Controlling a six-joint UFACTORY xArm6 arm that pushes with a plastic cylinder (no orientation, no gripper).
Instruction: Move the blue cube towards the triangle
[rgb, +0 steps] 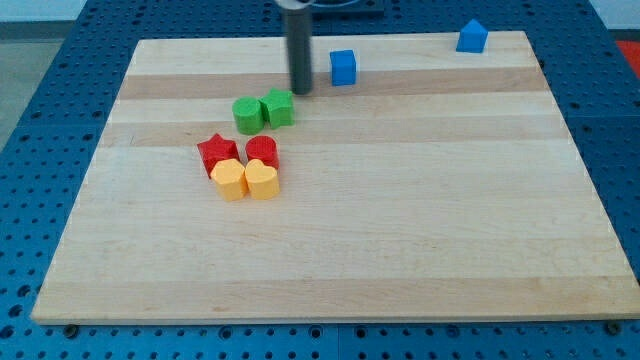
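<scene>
The blue cube (343, 67) sits near the view's top, a little right of centre. The blue triangle block (472, 37) stands at the view's top right, near the board's far edge. My tip (300, 90) is just left of the blue cube and slightly below it, with a small gap between them. The tip is also close to the upper right of the green star-like block (279, 107).
A green round block (247, 114) touches the green star-like block. Below them is a cluster: a red star (218, 153), a red round block (261, 152), a yellow hexagon-like block (230, 180) and a yellow heart (262, 180). The wooden board (400, 220) lies on a blue perforated table.
</scene>
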